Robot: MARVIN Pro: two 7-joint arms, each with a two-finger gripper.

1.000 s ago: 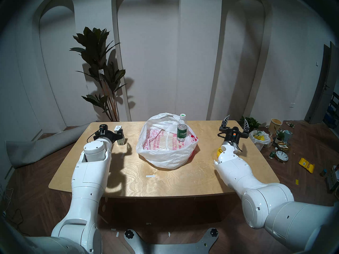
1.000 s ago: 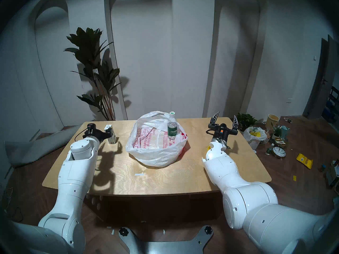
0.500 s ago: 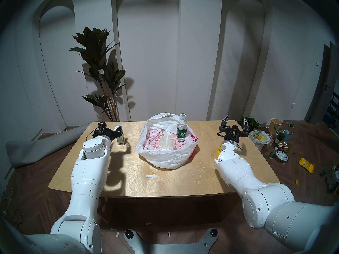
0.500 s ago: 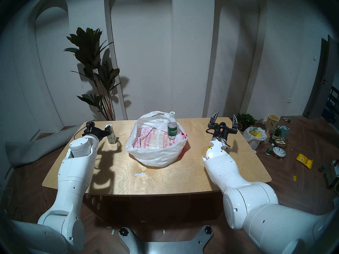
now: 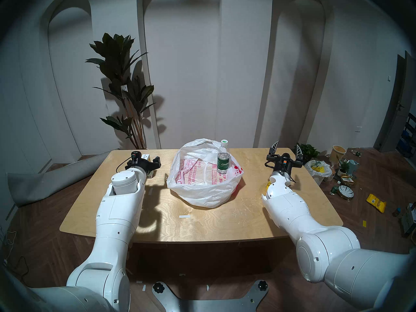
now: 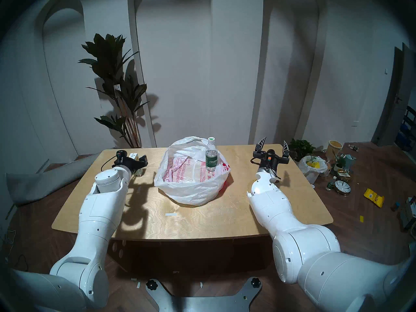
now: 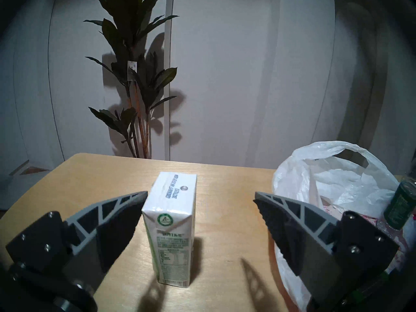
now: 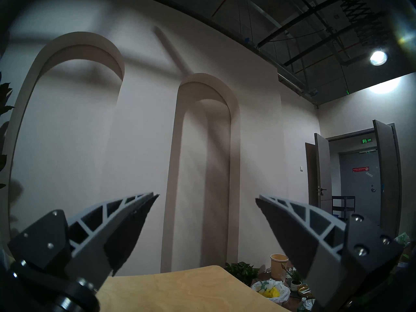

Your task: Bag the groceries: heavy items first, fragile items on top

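The white-green drink carton [image 7: 172, 217] stands upright on the table [image 5: 202, 226], between the fingers of my open left gripper [image 7: 200, 194] and nearer the left finger. From the head, my left gripper [image 5: 146, 160] hides most of the carton [image 5: 145, 156]. The white plastic bag [image 5: 202, 192] with red print sits open mid-table. The water bottle [image 5: 223, 157] stands upright in the bag's far right side. My right gripper [image 5: 287, 147] is open, empty and raised over the far right corner. The banana [image 5: 268, 185] shows only as a yellow bit under my right forearm.
A tall potted plant [image 5: 126, 91] stands behind the table's far left. A rolled grey mat [image 5: 45, 181] lies on the floor at the left. On the floor at the right are a clear bag of yellow scraps [image 5: 318, 168], a yellow snack packet [image 5: 376, 202], bowls and cups.
My left arm has swung right, so the carton now stands between its fingers instead of by the right finger. My right gripper has shifted slightly left. Bag and bottle have not moved.
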